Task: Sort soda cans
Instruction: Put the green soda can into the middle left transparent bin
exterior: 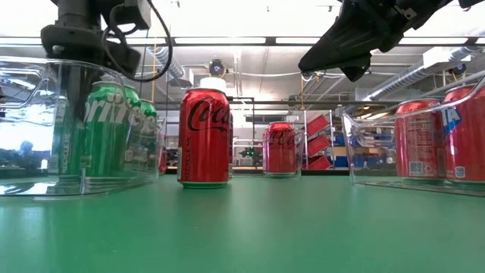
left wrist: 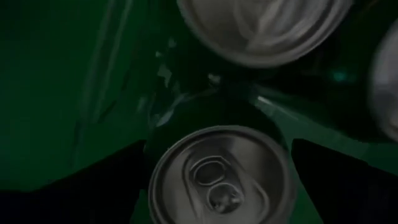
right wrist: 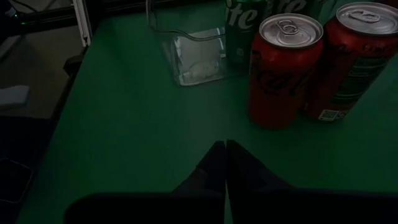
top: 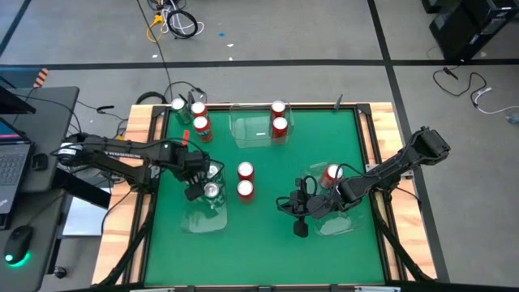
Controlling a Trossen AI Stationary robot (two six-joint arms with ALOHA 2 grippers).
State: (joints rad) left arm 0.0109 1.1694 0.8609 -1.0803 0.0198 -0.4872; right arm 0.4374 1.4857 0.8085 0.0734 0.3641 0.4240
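Note:
My left gripper (top: 199, 185) hangs over the clear tray (top: 195, 221) at the table's left and is open over a green can (left wrist: 217, 180), which stands next to another green can (left wrist: 261, 25). My right gripper (right wrist: 225, 144) is shut and empty, low over the green mat near the right tray (top: 345, 223), which holds red cans (top: 331, 173). Two red cans (top: 245, 170) (top: 245, 190) stand upright on the mat between the arms. They also show in the right wrist view (right wrist: 286, 68) (right wrist: 360, 56). My left gripper does not hold the green can; its two fingers are wide apart. The fingers come from above, pointing down. The can stands upright in the left tray (exterior: 106, 129).
A third clear tray (top: 253, 134) at the far middle holds two red cans (top: 279, 116). More cans (top: 199, 118) stand at the far left corner. A wooden rim (top: 377, 130) frames the mat. Open mat lies along the near edge.

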